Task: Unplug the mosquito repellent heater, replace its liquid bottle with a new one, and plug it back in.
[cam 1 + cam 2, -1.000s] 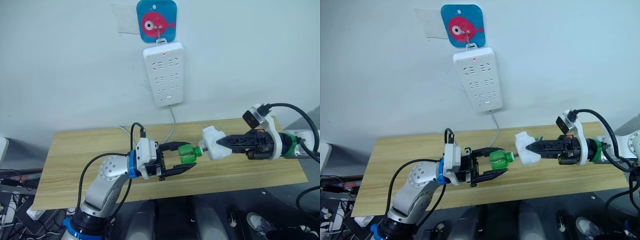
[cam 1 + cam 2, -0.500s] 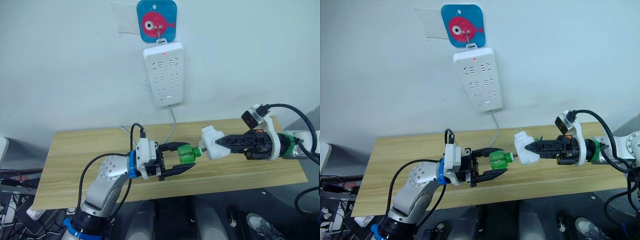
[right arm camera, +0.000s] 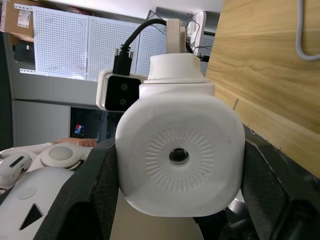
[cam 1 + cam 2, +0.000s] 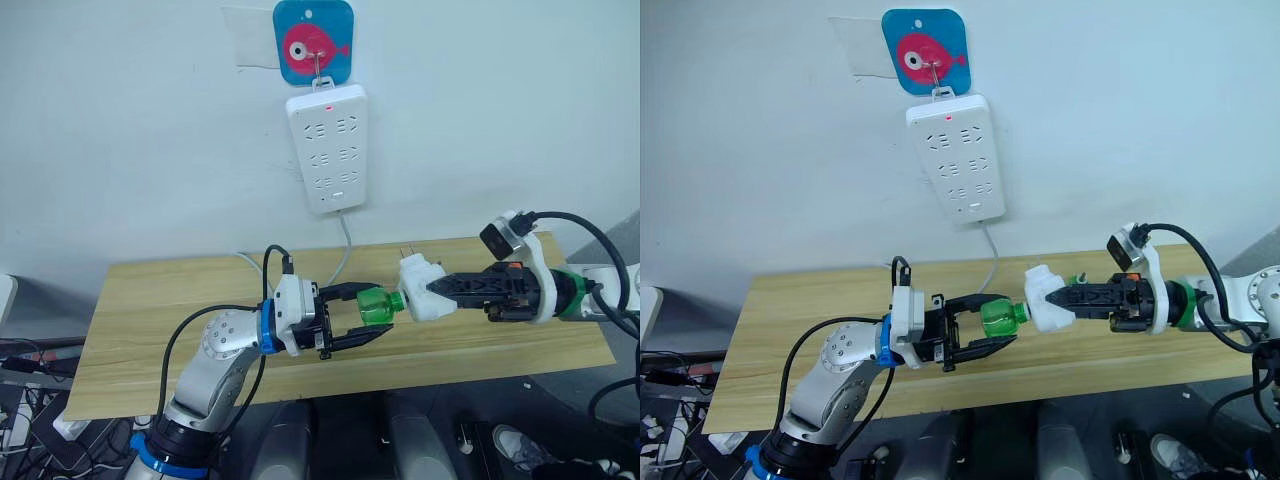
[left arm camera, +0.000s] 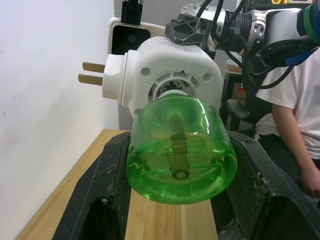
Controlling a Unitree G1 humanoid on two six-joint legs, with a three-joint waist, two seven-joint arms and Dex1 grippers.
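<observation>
Table [image 4: 150,300]: wooden, beneath both arms
Heater [image 4: 420,288]: clamped in right gripper [image 4: 437,288], unplugged, above table
Bottle [image 4: 374,306]: green, gripped by left gripper [image 4: 372,320], neck at heater's socket; keep axes aligned while turning, judging by the threaded collar

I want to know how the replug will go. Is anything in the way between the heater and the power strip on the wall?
Nothing visible is. The heater is held in the right gripper above the table, with the green bottle at its base in the left gripper. The wall up to the power strip is bare.
</observation>
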